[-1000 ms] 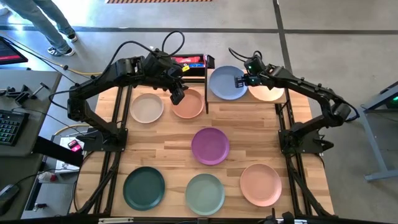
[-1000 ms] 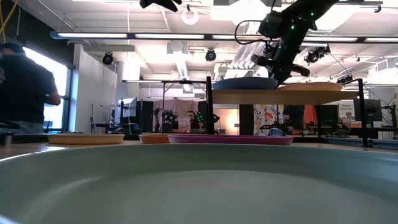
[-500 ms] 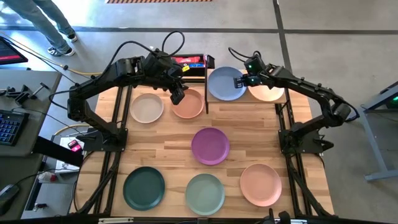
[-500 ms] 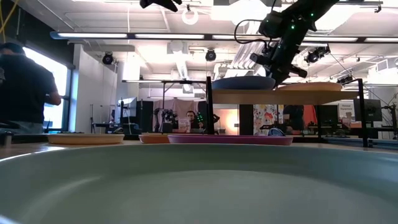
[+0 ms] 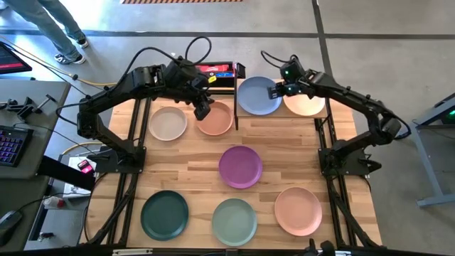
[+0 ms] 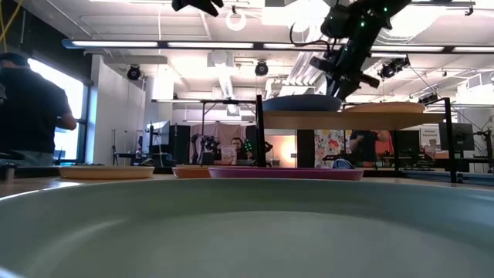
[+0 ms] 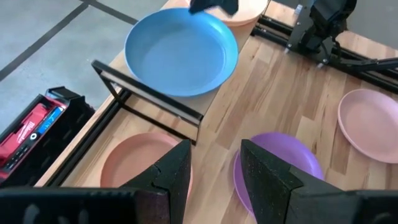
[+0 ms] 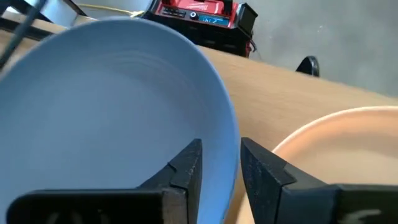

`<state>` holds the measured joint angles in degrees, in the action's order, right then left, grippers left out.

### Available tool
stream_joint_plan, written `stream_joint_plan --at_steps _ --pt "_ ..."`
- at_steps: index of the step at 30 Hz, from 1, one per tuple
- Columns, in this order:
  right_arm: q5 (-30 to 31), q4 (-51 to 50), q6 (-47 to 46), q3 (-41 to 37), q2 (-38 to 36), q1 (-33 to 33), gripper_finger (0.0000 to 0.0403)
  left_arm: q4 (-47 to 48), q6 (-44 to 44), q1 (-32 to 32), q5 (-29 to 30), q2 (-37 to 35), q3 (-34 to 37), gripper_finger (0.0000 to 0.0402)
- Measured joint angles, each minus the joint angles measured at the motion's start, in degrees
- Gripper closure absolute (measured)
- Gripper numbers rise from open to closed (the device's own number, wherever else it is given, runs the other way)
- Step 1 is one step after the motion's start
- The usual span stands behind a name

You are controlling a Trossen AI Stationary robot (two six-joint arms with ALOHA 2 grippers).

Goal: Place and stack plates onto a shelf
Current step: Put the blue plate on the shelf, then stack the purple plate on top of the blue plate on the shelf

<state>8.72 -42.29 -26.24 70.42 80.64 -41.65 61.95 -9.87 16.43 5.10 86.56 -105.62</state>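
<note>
The red case bears white lettering too small to read.

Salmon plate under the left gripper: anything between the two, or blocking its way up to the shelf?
Nothing visible lies between the left gripper and the salmon plate. The shelf already holds a blue plate and a cream plate, so it must be stacked.

Floor: grey concrete w/ dark seams.
Ceiling: white, strip lights, ducts.
Window: bright, left side (person stands nearby).
Keyboard: on side desk.
</note>
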Motion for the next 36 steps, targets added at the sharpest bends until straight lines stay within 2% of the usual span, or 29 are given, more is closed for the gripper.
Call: stream_joint_plan --at_steps 4,9,15,22,36 --pt "-1.84 -3.87 1.64 4.85 0.0 0.03 0.0313 1.79 0.0 0.01 0.0 0.0 0.0 0.0273" --pt "-9.01 -12.29 4.12 10.76 -0.04 0.65 0.0313 6.42 -0.5 -0.18 0.0 0.0 0.0 0.0273" --pt "-9.23 -19.6 4.46 15.07 -0.07 4.12 0.0313 11.49 -0.57 -1.09 0.16 0.0 0.46 0.0273" --pt "-10.1 -25.91 1.7 15.84 -0.04 11.13 0.0313 19.74 -3.01 -3.1 0.29 -0.07 3.99 0.0273" --pt "-10.91 -27.9 -10.03 13.99 -0.06 27.64 0.0313 18.99 -6.61 -5.76 0.2 -0.28 17.87 0.0273"
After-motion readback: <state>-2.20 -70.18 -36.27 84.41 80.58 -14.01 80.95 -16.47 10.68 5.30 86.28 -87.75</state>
